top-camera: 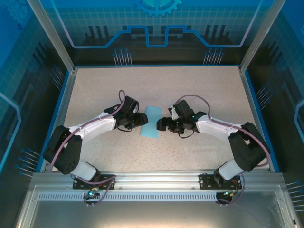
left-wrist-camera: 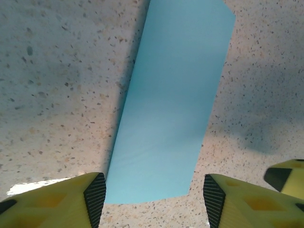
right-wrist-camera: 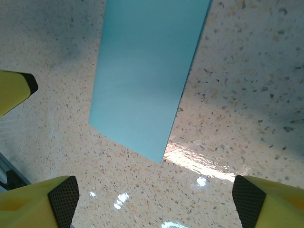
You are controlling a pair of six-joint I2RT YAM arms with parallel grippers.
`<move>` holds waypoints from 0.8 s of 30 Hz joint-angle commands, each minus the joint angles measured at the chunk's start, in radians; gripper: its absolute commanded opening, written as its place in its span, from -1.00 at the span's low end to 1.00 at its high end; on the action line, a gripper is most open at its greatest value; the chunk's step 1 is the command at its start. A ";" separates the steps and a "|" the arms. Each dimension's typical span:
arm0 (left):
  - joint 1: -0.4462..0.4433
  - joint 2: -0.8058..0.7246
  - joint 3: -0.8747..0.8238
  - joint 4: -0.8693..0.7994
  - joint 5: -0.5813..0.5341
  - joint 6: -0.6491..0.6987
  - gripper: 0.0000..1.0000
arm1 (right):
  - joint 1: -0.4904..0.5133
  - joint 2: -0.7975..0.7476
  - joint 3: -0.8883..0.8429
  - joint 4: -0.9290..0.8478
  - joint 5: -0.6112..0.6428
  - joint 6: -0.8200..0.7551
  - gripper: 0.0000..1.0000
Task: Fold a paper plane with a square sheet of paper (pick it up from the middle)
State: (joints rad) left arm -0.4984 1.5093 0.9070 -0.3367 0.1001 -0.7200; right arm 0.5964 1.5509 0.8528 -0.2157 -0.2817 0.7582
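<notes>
We see the light-blue paper lying flat on the speckled tabletop, a narrow oblong between our two arms. Our left pincer and right pincer flank it, both open and gripping nothing.

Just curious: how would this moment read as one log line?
paper: narrow rectangle on table | left gripper: open, empty | right gripper: open, empty

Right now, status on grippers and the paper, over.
Left gripper open, empty. Right gripper open, empty. Paper flat on table between them, narrow strip. Nothing blocking.
</notes>
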 commanded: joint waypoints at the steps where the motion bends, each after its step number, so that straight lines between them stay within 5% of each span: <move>1: 0.013 0.035 -0.023 0.101 0.103 -0.045 0.19 | 0.027 0.024 0.022 0.035 -0.015 0.064 0.74; 16: 0.008 0.182 -0.046 0.170 0.207 -0.089 0.17 | 0.032 0.033 0.020 0.001 0.035 0.048 0.72; 24: -0.045 0.201 -0.064 0.150 0.173 -0.150 0.17 | 0.030 0.027 0.020 -0.022 0.055 0.039 0.71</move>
State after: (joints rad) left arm -0.5144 1.6943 0.8658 -0.1799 0.2630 -0.8207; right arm 0.6167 1.5742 0.8528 -0.2123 -0.2409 0.8074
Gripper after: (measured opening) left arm 0.586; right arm 0.858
